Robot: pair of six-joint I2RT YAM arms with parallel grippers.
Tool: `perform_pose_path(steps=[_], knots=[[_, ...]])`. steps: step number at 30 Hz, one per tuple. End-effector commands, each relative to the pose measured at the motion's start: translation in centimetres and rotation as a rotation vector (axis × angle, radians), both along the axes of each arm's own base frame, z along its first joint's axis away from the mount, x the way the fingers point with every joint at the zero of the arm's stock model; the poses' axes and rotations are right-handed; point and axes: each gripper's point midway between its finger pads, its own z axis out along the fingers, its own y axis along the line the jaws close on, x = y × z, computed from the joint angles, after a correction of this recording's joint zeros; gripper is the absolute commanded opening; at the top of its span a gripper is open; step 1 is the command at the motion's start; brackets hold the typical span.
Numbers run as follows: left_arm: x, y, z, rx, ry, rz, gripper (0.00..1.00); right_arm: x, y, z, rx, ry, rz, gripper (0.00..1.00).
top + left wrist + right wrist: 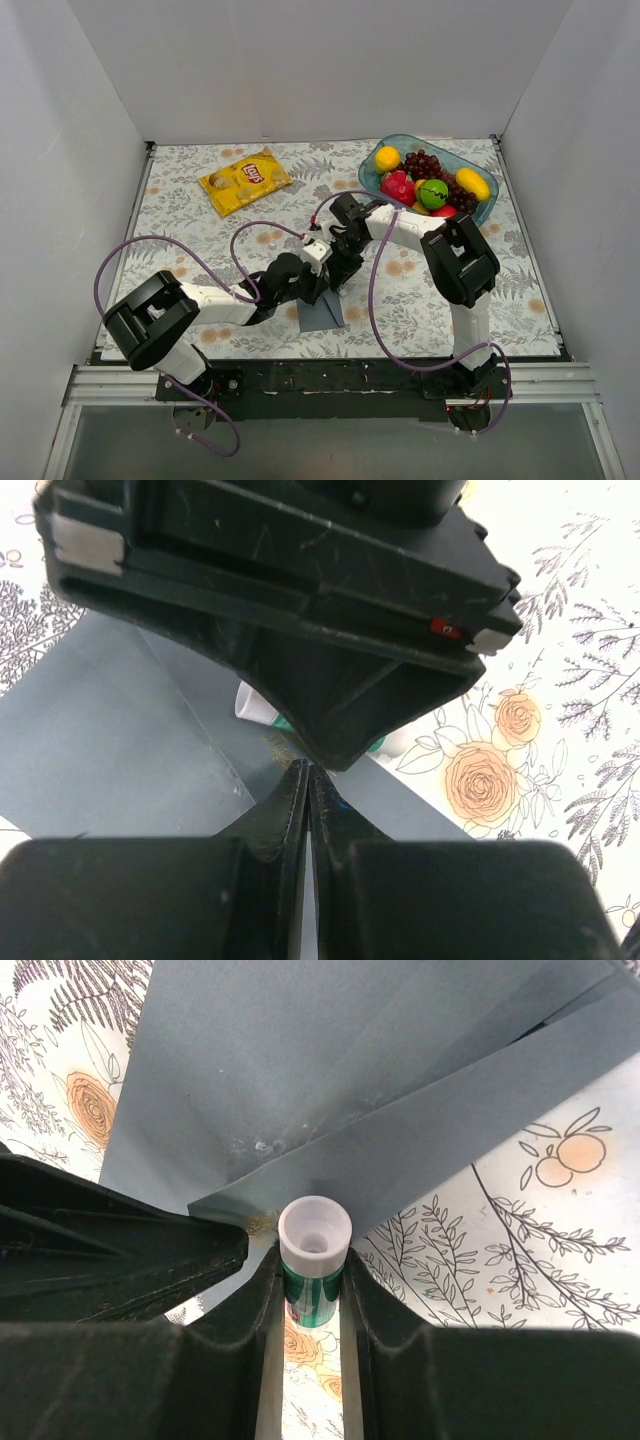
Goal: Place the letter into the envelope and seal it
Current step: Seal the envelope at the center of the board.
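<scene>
The slate grey-blue envelope point(322, 312) lies near the table's front edge, between the two arms. Its flap point(420, 1130) is raised towards both grippers. My left gripper point(308, 772) is shut, and its fingers point(130, 1250) are empty, above the paper. My right gripper point(312, 1265) is shut on a green glue stick point(315, 1290) with a white end, which touches the flap's edge. Glue smears point(262, 1147) show on the paper. In the top view the two grippers meet just above the envelope, left point(318, 272) and right point(342, 268). The letter is out of view.
A yellow crisp bag point(245, 180) lies at the back left. At the back right stands a clear teal bowl point(430, 140) of fruit. White walls close in the floral tablecloth point(520, 270) on three sides. Purple cables loop over the near middle.
</scene>
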Motion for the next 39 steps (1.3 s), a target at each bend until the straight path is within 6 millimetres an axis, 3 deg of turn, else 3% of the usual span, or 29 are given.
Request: perform_pose_path(steps=[1,8,15,17,22,31,39], knots=[[-0.1,0.4,0.1,0.025,0.014,0.030,0.00,0.8,-0.1,-1.8,-0.053,-0.027,0.008,0.01],[-0.6,1.8,-1.3,0.055,0.074,0.096,0.00,1.6,0.5,-0.2,-0.031,-0.062,-0.003,0.01],[-0.9,2.9,-4.3,0.082,0.192,0.220,0.00,2.8,0.7,4.3,0.037,-0.151,-0.048,0.01],[-1.0,3.3,-5.2,0.073,0.221,0.264,0.00,2.2,0.3,4.3,0.044,-0.130,-0.077,0.01],[-0.2,3.9,-5.4,-0.067,0.270,0.442,0.00,1.0,0.2,5.7,0.131,-0.127,-0.109,0.01],[1.5,4.0,-5.0,-0.173,0.302,0.619,0.00,-2.6,0.3,5.3,0.211,0.025,-0.185,0.01],[1.9,3.2,-4.4,-0.190,0.297,0.604,0.00,-3.2,1.7,5.0,0.282,0.083,-0.220,0.01]])
